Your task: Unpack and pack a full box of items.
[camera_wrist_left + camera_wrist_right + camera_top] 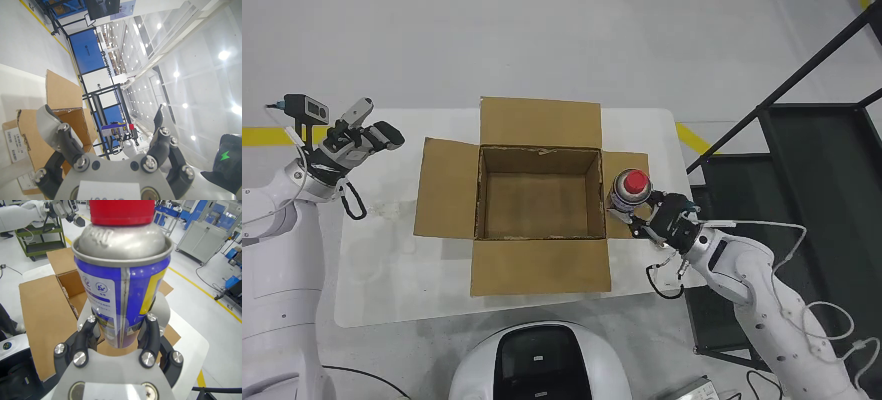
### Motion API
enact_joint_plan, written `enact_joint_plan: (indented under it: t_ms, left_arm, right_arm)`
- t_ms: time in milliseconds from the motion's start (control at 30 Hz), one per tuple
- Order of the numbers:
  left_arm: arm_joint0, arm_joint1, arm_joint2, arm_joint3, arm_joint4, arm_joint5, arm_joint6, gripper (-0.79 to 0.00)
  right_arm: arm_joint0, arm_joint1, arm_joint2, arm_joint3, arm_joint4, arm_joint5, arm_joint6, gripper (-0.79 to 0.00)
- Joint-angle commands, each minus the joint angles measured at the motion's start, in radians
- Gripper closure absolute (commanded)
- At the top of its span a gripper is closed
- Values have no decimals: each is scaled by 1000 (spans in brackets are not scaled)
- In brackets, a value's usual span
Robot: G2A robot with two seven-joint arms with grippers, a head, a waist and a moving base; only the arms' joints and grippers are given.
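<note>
An open cardboard box (540, 192) stands mid-table with its four flaps spread; its inside looks bare. My right gripper (639, 213) is shut on a blue spray can with a red cap (630, 187), held upright above the box's right flap. The can (122, 275) fills the right wrist view, its lower body clamped between the grey fingers (160, 309). My left gripper (370, 128) hovers open and empty over the table's far left corner, tilted upward. From the left wrist view, the box (62, 98) and the distant can (115, 129) show between its spread fingers (47, 117).
The white table (382, 260) has bare surface left of the box and along the front. A black metal frame (802, 130) stands just off the table's right side. A green cart (41, 241) stands on the floor beyond the table.
</note>
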State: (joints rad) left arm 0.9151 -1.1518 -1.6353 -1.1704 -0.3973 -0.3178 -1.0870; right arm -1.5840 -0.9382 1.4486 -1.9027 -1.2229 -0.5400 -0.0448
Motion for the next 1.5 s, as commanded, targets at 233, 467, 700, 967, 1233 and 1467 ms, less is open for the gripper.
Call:
enact_joint_plan:
  t_ms: [233,467,700,967,1233,1467]
  left_arm:
    - [0,0,0,0,0,0,0,-785]
    - [0,0,0,0,0,0,0,-785]
    - [0,0,0,0,0,0,0,-785]
    - [0,0,0,0,0,0,0,-785]
    - [0,0,0,0,0,0,0,-785]
    - [0,0,0,0,0,0,0,-785]
  right_arm:
    - [10,-4,-19,12,28,29,29,0]
    - [10,-5,-18,14,30,33,28,0]
    - [116,-4,-33,-20,-18,-33,160,0]
    - [431,-38,-304,78,3,-173,515,0]
    - [578,-79,-468,188,77,-143,699,0]
    - [638,-99,-538,243,90,-152,776,0]
